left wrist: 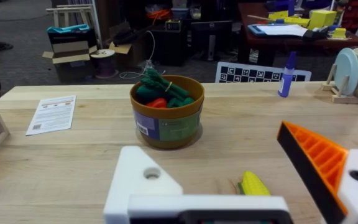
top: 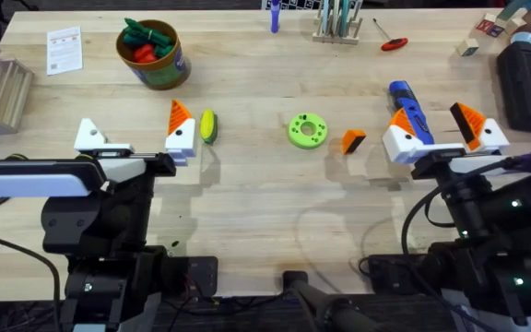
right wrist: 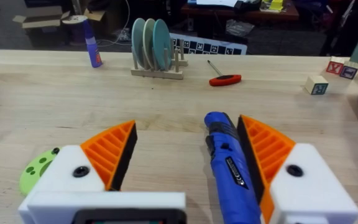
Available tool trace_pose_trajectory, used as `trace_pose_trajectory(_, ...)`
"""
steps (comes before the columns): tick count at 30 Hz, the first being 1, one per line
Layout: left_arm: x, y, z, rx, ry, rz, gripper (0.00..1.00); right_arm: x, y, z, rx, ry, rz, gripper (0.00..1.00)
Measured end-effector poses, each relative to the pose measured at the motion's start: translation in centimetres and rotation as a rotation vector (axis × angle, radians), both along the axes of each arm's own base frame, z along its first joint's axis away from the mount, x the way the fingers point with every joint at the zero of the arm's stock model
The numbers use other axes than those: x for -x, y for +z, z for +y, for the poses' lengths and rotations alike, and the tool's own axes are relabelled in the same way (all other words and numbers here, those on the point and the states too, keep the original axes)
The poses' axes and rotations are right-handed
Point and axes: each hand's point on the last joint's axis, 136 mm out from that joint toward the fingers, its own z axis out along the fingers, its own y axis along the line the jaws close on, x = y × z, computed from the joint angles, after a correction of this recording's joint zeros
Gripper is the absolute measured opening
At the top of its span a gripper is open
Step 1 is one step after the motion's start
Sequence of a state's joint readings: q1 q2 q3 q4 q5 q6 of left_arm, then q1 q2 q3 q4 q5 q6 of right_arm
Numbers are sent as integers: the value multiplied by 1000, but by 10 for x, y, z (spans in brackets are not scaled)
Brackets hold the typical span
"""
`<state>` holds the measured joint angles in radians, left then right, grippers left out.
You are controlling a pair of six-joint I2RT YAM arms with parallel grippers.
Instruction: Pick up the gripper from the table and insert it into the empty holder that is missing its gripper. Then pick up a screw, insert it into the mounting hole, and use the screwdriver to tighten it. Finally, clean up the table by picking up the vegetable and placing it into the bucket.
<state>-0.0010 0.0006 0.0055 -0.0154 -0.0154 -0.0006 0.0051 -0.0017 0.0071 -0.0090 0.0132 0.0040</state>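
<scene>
— Right gripper (top: 441, 138): is anything clasped?
— Nothing; it is spread wide, with the screwdriver (top: 411, 111) lying between its fingers. Left gripper (top: 136, 136) is spread too, one holder (top: 90, 136) bare.
— Step?
— The first, it is judged: the orange wedge (top: 353, 141), beside the green disc (top: 308, 130), must be grasped next.
</scene>
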Motion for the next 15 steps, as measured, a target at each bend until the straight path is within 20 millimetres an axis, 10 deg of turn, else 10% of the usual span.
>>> trace_pose_trajectory(8,0,7,0,0,0,-29,947,0,4,0,0,-1,-16,991)
trace_pose_trajectory(15,3,29,0,0,2,-77,948,2,51,0,-2,-1,-174,990)
